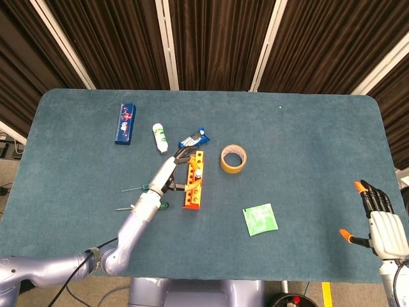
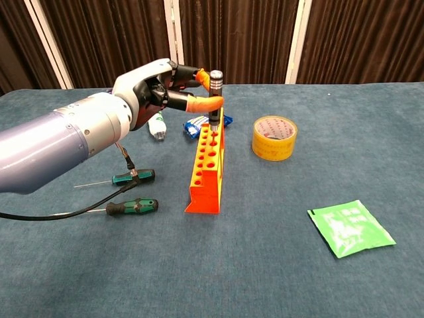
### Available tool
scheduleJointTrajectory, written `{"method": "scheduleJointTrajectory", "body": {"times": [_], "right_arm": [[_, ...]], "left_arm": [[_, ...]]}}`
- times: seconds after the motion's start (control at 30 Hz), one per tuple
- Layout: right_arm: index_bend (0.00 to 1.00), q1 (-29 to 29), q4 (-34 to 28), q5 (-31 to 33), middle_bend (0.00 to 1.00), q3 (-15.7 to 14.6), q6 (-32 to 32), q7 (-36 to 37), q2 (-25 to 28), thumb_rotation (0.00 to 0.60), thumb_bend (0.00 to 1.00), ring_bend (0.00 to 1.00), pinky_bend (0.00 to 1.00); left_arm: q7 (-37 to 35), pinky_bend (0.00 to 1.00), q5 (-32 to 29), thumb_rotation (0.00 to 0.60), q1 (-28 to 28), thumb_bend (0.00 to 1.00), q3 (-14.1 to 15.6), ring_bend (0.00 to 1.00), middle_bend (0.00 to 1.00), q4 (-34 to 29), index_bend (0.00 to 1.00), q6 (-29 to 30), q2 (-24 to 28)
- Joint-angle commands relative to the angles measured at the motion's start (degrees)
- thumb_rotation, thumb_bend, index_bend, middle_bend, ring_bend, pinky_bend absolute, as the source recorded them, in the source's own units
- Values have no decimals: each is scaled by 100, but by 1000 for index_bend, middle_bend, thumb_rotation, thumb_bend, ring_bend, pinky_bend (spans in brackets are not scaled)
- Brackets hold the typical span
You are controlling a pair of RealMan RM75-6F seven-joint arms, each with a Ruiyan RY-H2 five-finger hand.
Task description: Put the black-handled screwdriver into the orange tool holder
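Your right hand point(image 1: 382, 225) rested spread above the bench's point(image 1: 307, 141) right edge. Farther in, your left hand point(image 2: 161, 93) pinched the black-handled screwdriver point(image 2: 215, 87), which stood upright in a middle hole of the orange stepped tool holder point(image 2: 207, 163).

Blue table point(image 1: 307, 147) — dark brown curtains point(image 1: 217, 38) behind; white strips between.
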Motion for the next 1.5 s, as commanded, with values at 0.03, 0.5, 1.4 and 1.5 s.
{"method": "scheduleJointTrajectory", "body": {"times": [0.03, 0.5, 1.4, 1.5], "right_arm": [[14, 4, 1, 10, 0, 4, -9, 4, 0, 600, 30, 0, 0], [14, 5, 12, 8, 0, 8, -6, 19, -2, 600, 31, 0, 0], [14, 11, -17, 13, 0, 9, -19, 17, 12, 600, 30, 0, 0], [14, 18, -18, 27, 0, 17, -30, 19, 12, 600, 31, 0, 0]], "left_arm": [[-26, 22, 72, 600, 8, 477, 34, 0, 98, 54, 628, -13, -16], [-66, 22, 169, 600, 13, 477, 60, 0, 98, 296, 628, -81, -77], [-79, 24, 207, 600, -59, 476, 70, 0, 99, 650, 628, -273, -279], [-83, 24, 235, 600, -57, 475, 75, 0, 99, 636, 628, -279, -269]]}}
